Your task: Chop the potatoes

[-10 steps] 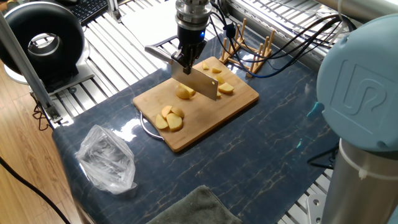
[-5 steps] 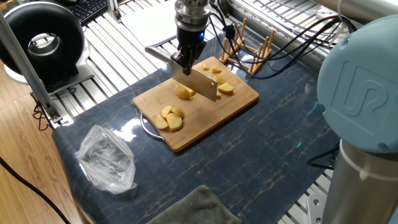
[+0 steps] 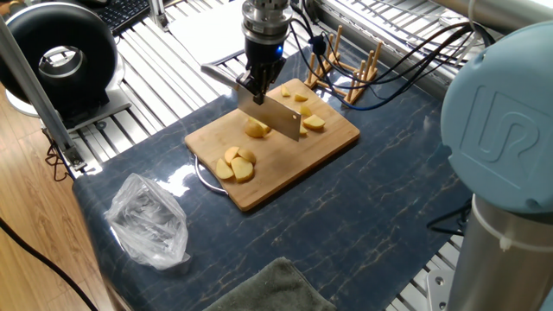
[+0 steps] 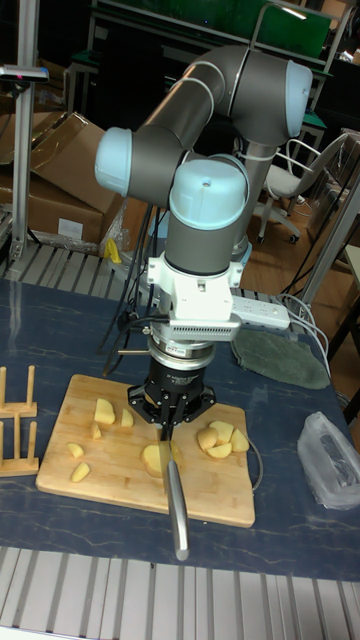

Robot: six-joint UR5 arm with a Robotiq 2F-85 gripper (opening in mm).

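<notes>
A bamboo board [image 3: 289, 158] [image 4: 110, 482] lies mid-table with pale-yellow potatoes on it. My gripper [image 3: 257, 84] [image 4: 171, 419] hangs over the board's middle, shut on the blade of a cleaver [image 3: 275, 117] [image 4: 177, 500]. The blade stands edge-down on or just above one rounded potato piece [image 3: 256, 130] [image 4: 152, 459]. A small heap of cut potato pieces [image 3: 235, 165] [image 4: 221, 438] lies toward one end of the board. Smaller pieces [image 3: 314, 123] [image 4: 104, 411] are scattered at the other end.
A crumpled clear plastic bag [image 3: 148, 221] [image 4: 334, 461] lies off the board's heap end. A grey-green cloth [image 3: 266, 289] [image 4: 281, 359] sits at the table edge. A wooden rack [image 3: 347, 71] [image 4: 17, 421] stands past the other end. The arm's base [image 3: 501, 138] fills the right.
The cleaver and gripper have hardly moved. The potato pieces lie where they were.
</notes>
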